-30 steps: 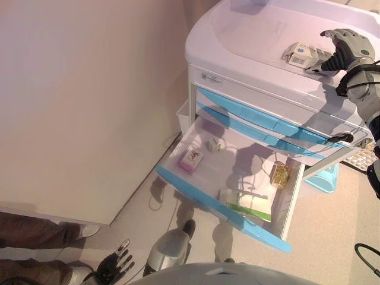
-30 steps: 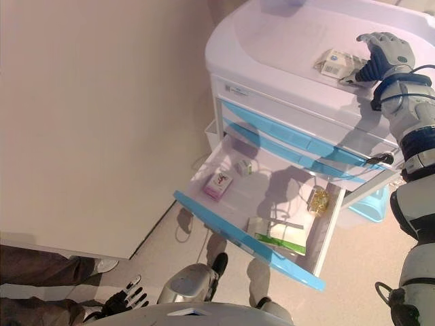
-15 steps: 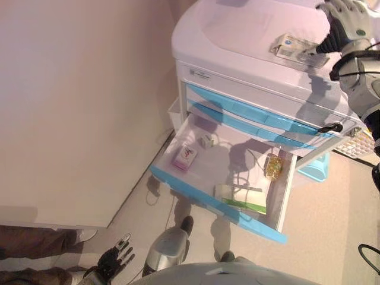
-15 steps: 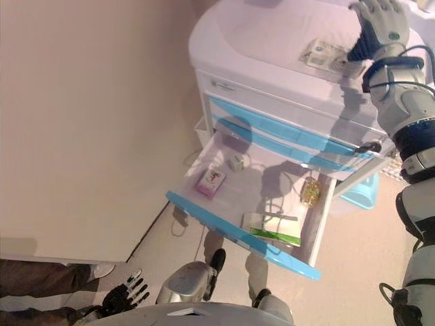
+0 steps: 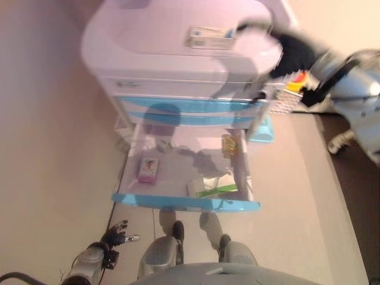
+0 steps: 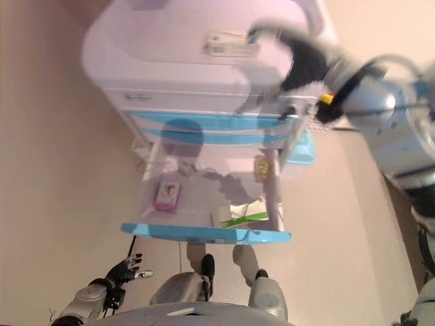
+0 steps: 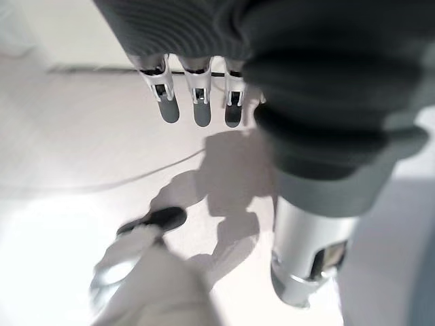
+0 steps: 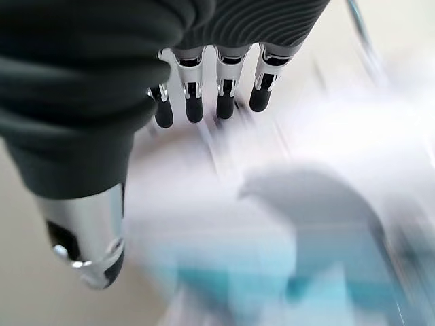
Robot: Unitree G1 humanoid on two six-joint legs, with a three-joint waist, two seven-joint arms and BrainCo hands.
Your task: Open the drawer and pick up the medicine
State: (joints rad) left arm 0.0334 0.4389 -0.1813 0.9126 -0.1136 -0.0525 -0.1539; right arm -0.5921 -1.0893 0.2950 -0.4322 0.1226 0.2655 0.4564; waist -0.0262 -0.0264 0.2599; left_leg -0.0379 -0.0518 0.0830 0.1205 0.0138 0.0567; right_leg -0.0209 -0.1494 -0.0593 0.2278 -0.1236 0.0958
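A white medicine box point(image 5: 211, 37) lies flat on top of the white cabinet point(image 5: 142, 47). My right hand point(image 5: 291, 53) is blurred and is over the right part of the cabinet top, apart from the box. Its fingers point(image 8: 224, 102) are straight and hold nothing. The lowest drawer point(image 5: 184, 202), with a blue front, is pulled out. In it lie a pink box point(image 5: 148, 169), an amber bottle point(image 5: 228, 144) and a green and white box point(image 5: 211, 187). My left hand point(image 5: 116, 233) hangs low near the floor, its fingers point(image 7: 197, 109) straight and empty.
Two shut blue-fronted drawers point(image 5: 178, 107) sit above the open one. A light blue bin point(image 5: 264, 132) stands on the floor right of the cabinet. A wall runs along the left side.
The whole view has swung round to face the cabinet. My right hand has come off the medicine box and its fingers are just right of it, still over the cabinet top. The box stays on top.
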